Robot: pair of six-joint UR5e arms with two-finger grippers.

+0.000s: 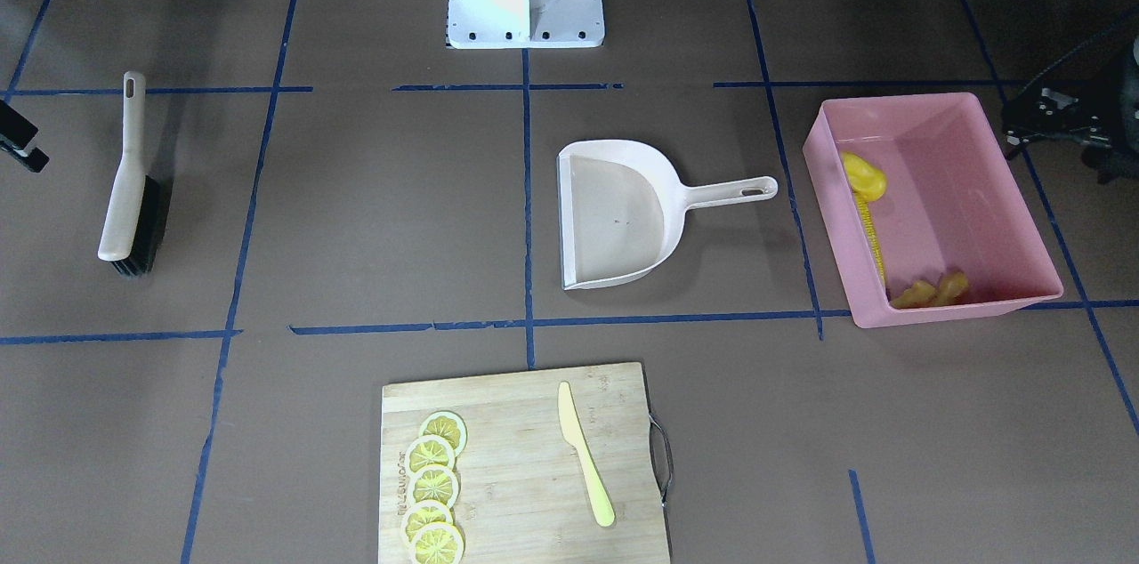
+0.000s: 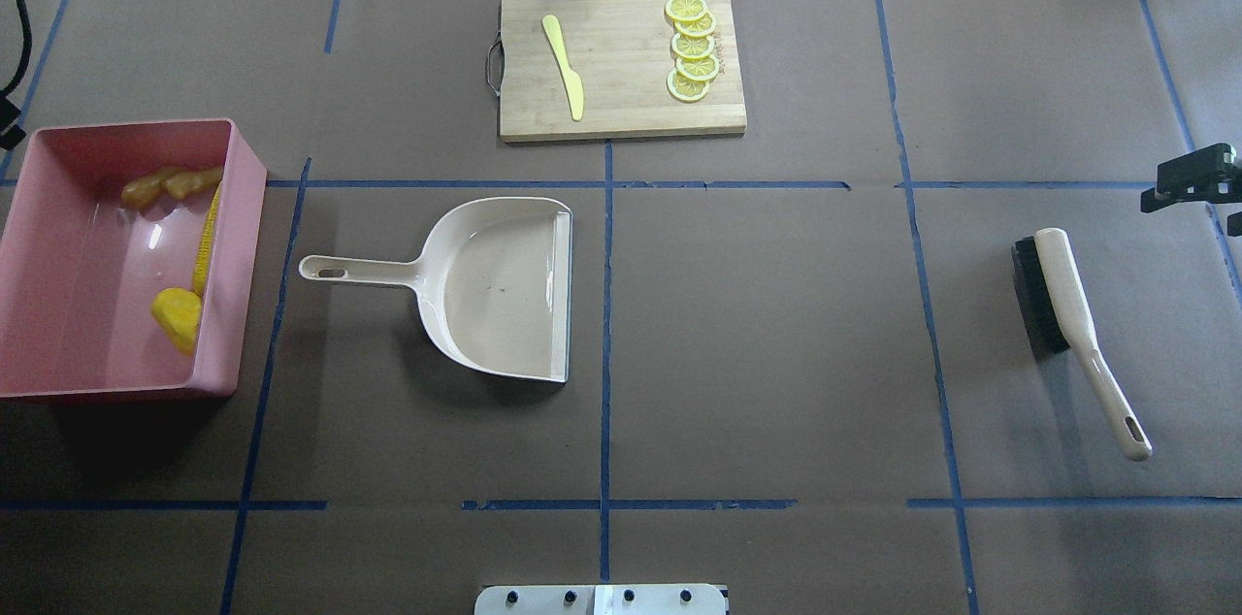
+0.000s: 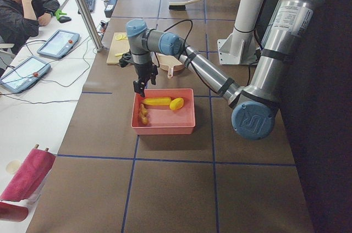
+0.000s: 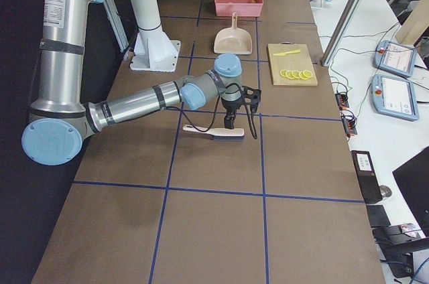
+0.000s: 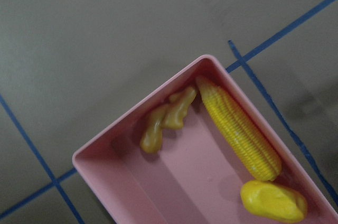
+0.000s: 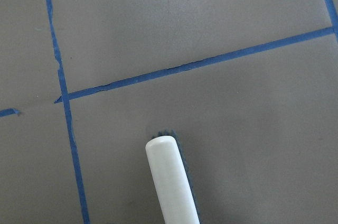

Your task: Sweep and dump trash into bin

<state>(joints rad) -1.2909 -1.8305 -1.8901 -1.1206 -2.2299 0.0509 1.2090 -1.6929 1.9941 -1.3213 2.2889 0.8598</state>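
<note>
Corn cob (image 1: pixel 874 230), potato lump (image 1: pixel 865 175) and ginger root (image 1: pixel 930 290) lie in the pink bin (image 1: pixel 965 199), the left gripper (image 3: pixel 142 84) near its rim (it and the right gripper (image 4: pixel 230 122) are both fully open); a low retreat could knock it.

Overhead and front views look steeply down from opposite sides, sharing the dustpan (image 2: pixel 495 290). Side views look along the table (image 3: pixel 165 178); wrist views sit close over the bin (image 5: pixel 190 182) and, seemingly, the brush (image 6: pixel 171 182).
</note>
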